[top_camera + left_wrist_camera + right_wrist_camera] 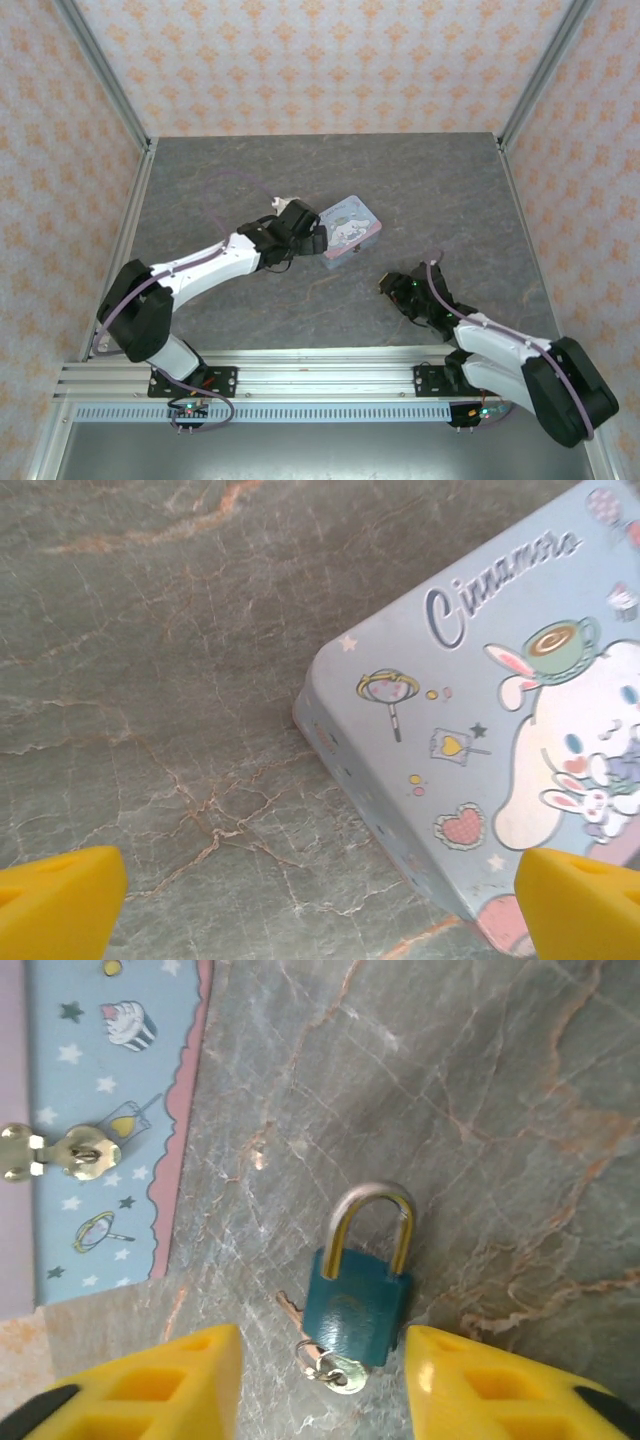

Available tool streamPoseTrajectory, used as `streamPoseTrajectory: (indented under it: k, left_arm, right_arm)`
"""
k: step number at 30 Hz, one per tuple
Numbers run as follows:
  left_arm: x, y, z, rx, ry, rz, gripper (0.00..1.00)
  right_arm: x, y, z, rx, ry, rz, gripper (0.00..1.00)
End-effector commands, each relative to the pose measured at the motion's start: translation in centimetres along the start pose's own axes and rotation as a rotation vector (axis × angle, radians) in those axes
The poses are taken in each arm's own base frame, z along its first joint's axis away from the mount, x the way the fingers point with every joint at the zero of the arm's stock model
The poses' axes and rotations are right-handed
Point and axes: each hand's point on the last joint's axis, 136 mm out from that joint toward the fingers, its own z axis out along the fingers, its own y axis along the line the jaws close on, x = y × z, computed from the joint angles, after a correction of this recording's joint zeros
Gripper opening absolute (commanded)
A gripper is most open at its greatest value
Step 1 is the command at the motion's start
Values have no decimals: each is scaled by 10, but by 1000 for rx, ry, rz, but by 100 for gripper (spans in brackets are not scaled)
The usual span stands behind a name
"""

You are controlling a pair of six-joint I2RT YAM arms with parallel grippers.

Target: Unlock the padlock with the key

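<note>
The teal padlock (358, 1302) lies flat on the grey marbled table, both legs of its silvery shackle (372, 1210) seated in the body. A small silvery key (345, 1372) sits at the padlock's bottom end on a thin ring; whether it is in the keyhole I cannot tell. A second key blade (289, 1308) pokes out to the left. My right gripper (325, 1392) is open, its yellow fingers (170, 1385) on either side of the padlock's lower end, not touching it. My left gripper (320, 910) is open over bare table beside the tin, holding nothing.
A pale-blue cartoon-printed tin (350, 226) lies mid-table, its corner (320, 695) just ahead of the left fingers (60, 900); its edge and metal clasp (70, 1150) lie left of the padlock. Metal frame posts and patterned walls enclose the table (430, 190).
</note>
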Motion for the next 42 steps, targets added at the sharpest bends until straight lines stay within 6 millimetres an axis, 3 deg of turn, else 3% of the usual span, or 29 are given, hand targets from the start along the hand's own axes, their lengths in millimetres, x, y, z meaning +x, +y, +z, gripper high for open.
streamPoseTrajectory:
  k: [1,7,11,14,21,26,29,34,39,42]
  left_arm:
    - [1,8,-15,-16,3,14,100]
    - [-9,10,-33,-1,-28,3,100]
    - [-21,21,-48,-29,-66,2,100]
    - [-33,40,-61,-80,-102,-6,100]
    - [-76,97,-93,-207,-282,-37,100]
    - [-108,134,-124,-322,-560,-48,100]
    - [-117,156,-133,-398,-636,-56,100]
    - [-123,193,-125,-510,-635,-56,100]
    - [-109,226,-95,-597,-627,-23,100]
    - [-91,247,-68,-632,-592,-21,100]
  right_arm:
    - [2,-25,-9,96,-13,56,56]
    - [-2,-15,-28,97,-25,81,75]
    - [-11,9,-40,58,-47,58,89]
    - [-24,34,-50,38,-79,-3,100]
    - [-77,102,-60,-1,-173,-91,99]
    - [-135,141,-67,100,-365,-220,99]
    - [-174,143,-77,207,-560,-271,99]
    - [-222,146,-100,294,-872,-346,99]
    - [-250,131,-98,467,-929,-483,99]
    - [-262,110,-94,618,-933,-562,99]
